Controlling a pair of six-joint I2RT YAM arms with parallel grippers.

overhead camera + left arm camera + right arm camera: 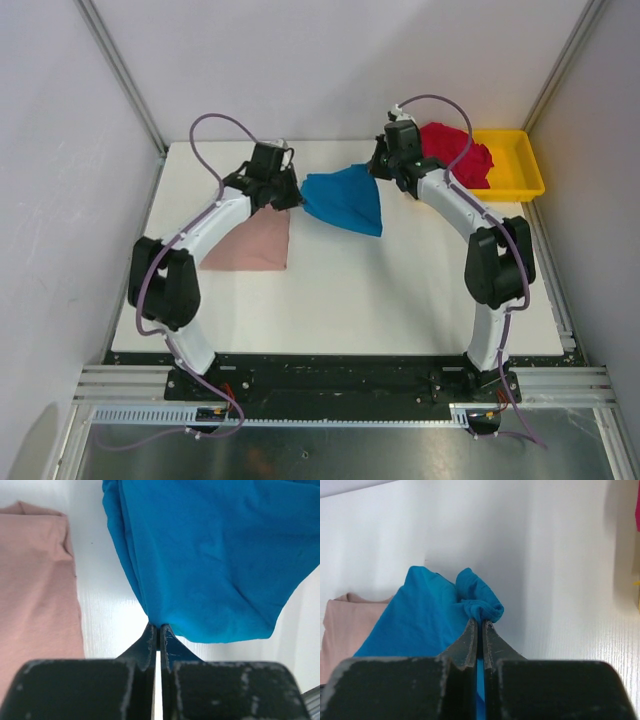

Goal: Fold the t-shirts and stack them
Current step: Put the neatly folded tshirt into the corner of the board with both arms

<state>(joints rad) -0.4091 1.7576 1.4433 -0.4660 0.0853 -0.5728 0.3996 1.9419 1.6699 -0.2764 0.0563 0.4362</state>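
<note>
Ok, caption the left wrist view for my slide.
Left fingers shut on an edge of the bright blue cloth t-shirt, dusty pink cloth t-shirt lying alongside.

The top camera hangs high behind the arm bases, looking down and forward over the whole white counter (350, 300). Each wrist camera sits right behind its own fingers (148, 642), very close, peering along them low over the counter. Both wrist views catch the blue shirt (210, 555) and a piece of the pink shirt (35, 580), from opposite ends; the top view holds both.
</note>
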